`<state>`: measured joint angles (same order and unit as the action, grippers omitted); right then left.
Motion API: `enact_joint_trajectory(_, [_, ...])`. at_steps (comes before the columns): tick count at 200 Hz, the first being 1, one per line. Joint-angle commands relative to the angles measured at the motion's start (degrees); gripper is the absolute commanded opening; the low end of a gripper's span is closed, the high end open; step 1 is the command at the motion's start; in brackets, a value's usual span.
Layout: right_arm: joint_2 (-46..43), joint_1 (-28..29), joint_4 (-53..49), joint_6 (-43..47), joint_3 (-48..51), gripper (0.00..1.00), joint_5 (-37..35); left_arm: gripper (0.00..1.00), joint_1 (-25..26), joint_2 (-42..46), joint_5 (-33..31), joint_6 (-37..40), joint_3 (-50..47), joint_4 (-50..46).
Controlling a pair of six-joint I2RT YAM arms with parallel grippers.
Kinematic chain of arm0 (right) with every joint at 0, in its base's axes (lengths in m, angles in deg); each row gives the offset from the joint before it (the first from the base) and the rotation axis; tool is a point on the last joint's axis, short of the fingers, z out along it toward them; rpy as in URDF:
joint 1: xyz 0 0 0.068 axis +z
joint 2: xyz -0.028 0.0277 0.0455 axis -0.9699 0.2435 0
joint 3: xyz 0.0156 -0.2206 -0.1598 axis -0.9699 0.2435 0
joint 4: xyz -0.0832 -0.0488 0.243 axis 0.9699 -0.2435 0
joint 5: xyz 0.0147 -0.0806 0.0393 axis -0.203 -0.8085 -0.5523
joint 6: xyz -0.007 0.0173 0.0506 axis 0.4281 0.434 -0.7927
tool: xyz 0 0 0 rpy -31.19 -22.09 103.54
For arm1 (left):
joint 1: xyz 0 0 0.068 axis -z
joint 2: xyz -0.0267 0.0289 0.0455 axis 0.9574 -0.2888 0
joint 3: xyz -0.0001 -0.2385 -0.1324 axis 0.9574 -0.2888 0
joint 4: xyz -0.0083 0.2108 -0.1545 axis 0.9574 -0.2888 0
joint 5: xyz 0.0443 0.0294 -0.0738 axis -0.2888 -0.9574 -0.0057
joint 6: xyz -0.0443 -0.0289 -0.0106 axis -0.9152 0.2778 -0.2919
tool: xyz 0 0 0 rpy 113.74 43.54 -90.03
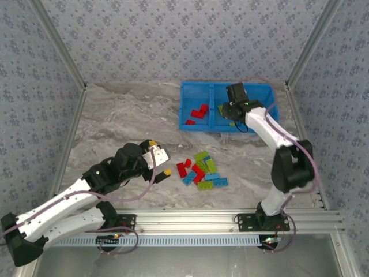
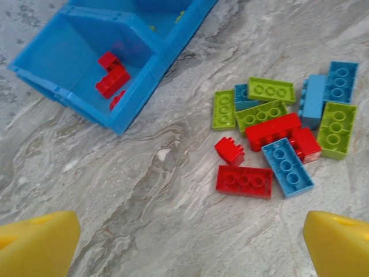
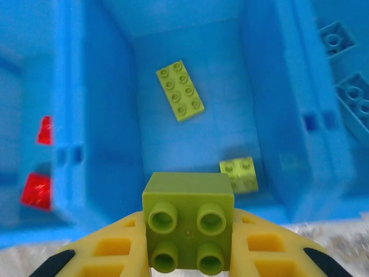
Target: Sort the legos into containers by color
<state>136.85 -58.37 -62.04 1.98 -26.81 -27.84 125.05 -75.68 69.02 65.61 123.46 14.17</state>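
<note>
On my left side, the left jaws hang over the desk just left of the loose legos. On the wrist feed the two yellow fingertips sit at opposite bottom corners, spread wide, with bare marbled surface between them and nothing held.

Near the middle of the desk lies the pile of legos: red, lime green and light blue bricks bunched together, several touching, with a small red brick and a long red brick at its near-left edge.

Behind the pile stands the blue bin. I see red bricks in its left compartment, two lime green bricks on the floor of the middle one, and light blue bricks in the right one.

On my right side, the right jaws are over the middle compartment. Their yellow fingers are closed on a square lime green brick, studs towards the camera, held above the compartment floor.
</note>
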Motion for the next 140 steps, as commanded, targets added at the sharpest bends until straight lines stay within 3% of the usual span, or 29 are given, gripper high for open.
enact_joint_trajectory(1, [7.0, -1.5, -1.8, 2.1, -8.2, 0.36, 2.6, 0.99, -0.2, 0.3, -3.6, -0.1, -0.3, 0.7])
enact_joint_trajectory(18, [10.7, -1.8, -3.9, 2.8, -13.3, 0.49, 1.5, 0.99, -0.2, 0.2, -4.0, 0.2, -0.6, 0.8])
enact_joint_trajectory(42, [9.3, -1.8, -7.1, 3.5, -15.0, 0.49, 1.3, 0.99, -0.4, 0.0, -3.4, 0.1, -0.7, 0.9])
enact_joint_trajectory(63, [2.9, -1.4, -7.3, 3.0, -11.0, 0.5, 0.8, 0.99, -0.5, -0.3, -2.6, -0.2, -0.5, 0.6])
enact_joint_trajectory(80, [-6.5, 1.3, -5.0, 2.6, -1.9, 0.5, -1.6, 0.99, -0.5, -0.5, -1.4, -0.2, -0.4, 0.5])
enact_joint_trajectory(112, [-25.5, 12.5, -0.3, 2.0, 19.2, 0.55, -3.5, 0.99, -0.6, -0.8, 0.9, 1.3, 0.0, -0.9])
enact_joint_trajectory(140, [-34.5, 20.2, 0.3, 2.1, 31.3, 0.68, 3.3, 0.99, -0.8, -0.5, 7.8, 4.2, 0.3, -3.1])
